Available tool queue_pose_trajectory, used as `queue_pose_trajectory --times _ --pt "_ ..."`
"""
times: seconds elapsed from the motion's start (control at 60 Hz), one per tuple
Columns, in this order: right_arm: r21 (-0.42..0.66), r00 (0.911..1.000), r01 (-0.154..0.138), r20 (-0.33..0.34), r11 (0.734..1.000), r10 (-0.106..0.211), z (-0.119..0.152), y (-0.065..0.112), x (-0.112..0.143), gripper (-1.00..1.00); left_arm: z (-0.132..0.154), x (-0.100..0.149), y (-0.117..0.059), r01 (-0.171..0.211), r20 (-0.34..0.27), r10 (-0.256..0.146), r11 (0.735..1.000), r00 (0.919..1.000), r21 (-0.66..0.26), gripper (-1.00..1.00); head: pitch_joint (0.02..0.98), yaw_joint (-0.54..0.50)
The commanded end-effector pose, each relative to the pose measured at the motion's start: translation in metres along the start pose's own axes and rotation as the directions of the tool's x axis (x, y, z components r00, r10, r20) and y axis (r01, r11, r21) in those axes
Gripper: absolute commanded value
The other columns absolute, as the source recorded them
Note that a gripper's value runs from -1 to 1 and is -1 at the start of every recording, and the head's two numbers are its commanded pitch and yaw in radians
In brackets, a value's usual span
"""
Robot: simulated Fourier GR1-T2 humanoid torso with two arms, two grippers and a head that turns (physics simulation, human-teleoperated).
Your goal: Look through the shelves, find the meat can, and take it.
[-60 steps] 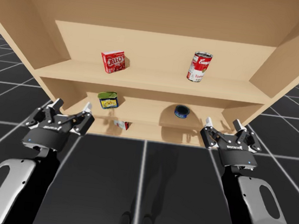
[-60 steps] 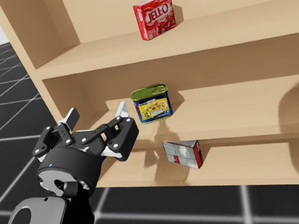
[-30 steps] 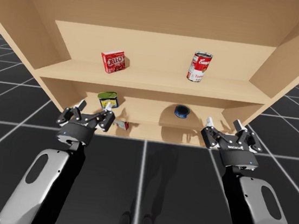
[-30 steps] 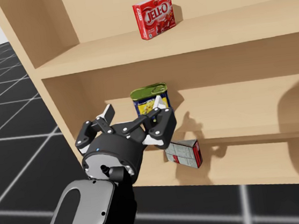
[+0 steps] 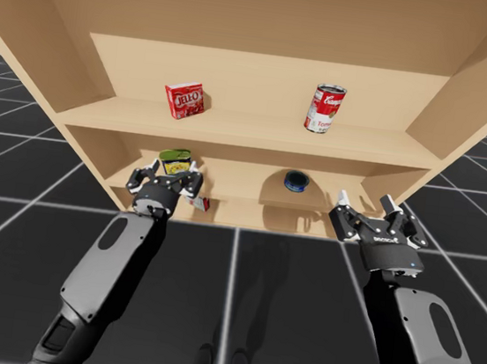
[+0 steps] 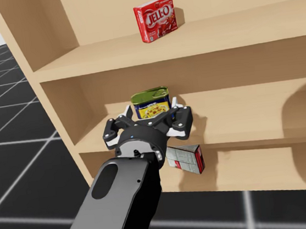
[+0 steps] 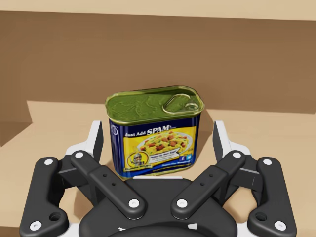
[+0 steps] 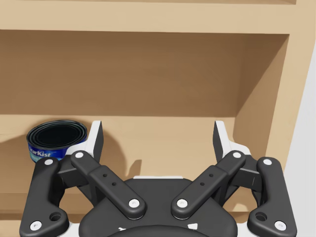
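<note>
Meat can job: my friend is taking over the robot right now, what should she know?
Left gripper: open, fingers either side of the meat can, not touching it.
Right gripper: open, holding nothing, near the blue flat can.
Meat can: upright on the middle shelf.
Done: can found, left gripper lined up.
To do: probably shut the fingers on it and pull it out.

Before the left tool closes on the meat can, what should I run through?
1. Meat can sits between the fingers of the left tool: ok.
2. Left tool open, a gap on each side of the can: ok.
3. Can upright on its shelf: ok.
4. Fingers far enough along the can: cannot tell.
5. Small red-and-grey box one shelf down, apart from the can: ok.
6. Right tool open, off by the blue flat can: ok.
</note>
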Motion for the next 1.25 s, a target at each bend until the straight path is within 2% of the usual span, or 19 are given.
queue_pose_trajectory --times 0.017,0.133,0.233,0.35,0.367,0.383,0.4,0.417,0.45,0.467,0.517,0.6,0.7,0.883,1.117,1.25 --pt "0.004 1.0000 0.007 -0.005 1.000 -0.007 0.000 -0.001 0.000 -1.00 -0.023 -0.007 -0.001 0.010 -0.013 -0.010 1.000 0.9999 0.029 -1.00 0.573 0.30" --pt "0.003 0.9999 0.013 -0.006 1.000 -0.013 0.000 -0.001 0.001 -1.00 -0.037 -0.013 0.001 0.017 -0.022 -0.016 0.998 0.9996 0.056 -1.00 0.570 0.30" --pt "0.003 0.9999 0.015 -0.006 1.000 -0.015 0.000 -0.002 0.001 -1.00 -0.046 -0.016 0.003 0.001 -0.039 0.002 0.998 0.9992 0.070 -1.00 0.565 0.30" --pt "0.003 0.9998 0.017 -0.006 1.000 -0.017 0.000 -0.003 0.001 -1.00 -0.049 -0.017 0.004 0.000 -0.043 0.003 0.997 0.9991 0.074 -1.00 0.561 0.30" --pt "0.003 0.9998 0.017 -0.006 1.000 -0.017 0.000 -0.003 0.001 -1.00 -0.049 -0.018 0.004 0.001 -0.042 0.003 0.997 0.9991 0.076 -0.94 0.561 0.30" --pt "0.003 0.9998 0.017 -0.006 1.000 -0.016 0.000 -0.002 0.001 -1.00 -0.048 -0.017 0.004 -0.001 -0.038 0.004 0.997 0.9993 0.080 -0.22 0.559 0.30" --pt "0.003 0.9999 0.016 -0.007 1.000 -0.016 0.000 -0.003 0.001 -1.00 -0.048 -0.017 0.004 -0.003 -0.038 0.006 0.997 0.9993 0.078 0.38 0.559 0.30" --pt "0.003 0.9999 0.015 -0.006 1.000 -0.015 0.000 -0.003 0.001 -1.00 -0.047 -0.017 0.004 -0.005 -0.037 0.008 0.997 0.9993 0.076 0.70 0.558 0.30" --pt "0.004 0.9998 0.018 -0.006 1.000 -0.018 0.000 -0.003 0.001 -1.00 -0.046 -0.016 0.004 -0.004 -0.035 0.006 0.997 0.9994 0.073 0.90 0.557 0.30" --pt "0.004 0.9998 0.017 -0.006 1.000 -0.017 0.000 -0.003 0.001 -1.00 -0.045 -0.016 0.004 -0.005 -0.035 0.007 0.997 0.9994 0.072 0.93 0.556 0.31" --pt "0.004 0.9999 0.015 -0.006 1.000 -0.015 0.000 -0.003 0.001 -1.00 -0.042 -0.014 0.005 -0.011 -0.032 0.013 0.998 0.9994 0.064 0.93 0.555 0.31" --pt "0.003 0.9999 0.016 -0.004 1.000 -0.016 0.000 -0.003 0.001 -1.00 -0.037 -0.010 0.006 -0.034 -0.034 0.035 0.999 0.9988 0.037 0.80 0.552 0.31" --pt "0.002 0.9999 0.017 -0.004 1.000 -0.017 0.000 -0.003 0.001 -1.00 -0.023 0.001 0.009 -0.033 -0.015 0.033 0.999 0.9993 0.013 0.82 0.550 0.30" --pt "0.004 0.9999 0.014 -0.005 1.000 -0.014 0.000 -0.003 0.000 -1.00 0.011 0.021 0.018 -0.007 0.016 0.007 1.000 0.9998 -0.028 0.82 0.551 0.30" --pt "0.002 1.0000 0.004 -0.007 1.000 -0.004 0.000 -0.003 -0.001 -1.00 0.053 0.031 0.032 0.007 0.007 -0.006 0.997 1.0000 -0.078 0.81 0.552 0.30" --pt "0.003 1.0000 -0.003 -0.007 1.000 0.003 -0.001 -0.001 -0.002 -1.00 0.075 0.036 0.038 0.046 -0.015 -0.049 0.990 0.9987 -0.134 0.76 0.550 0.31"
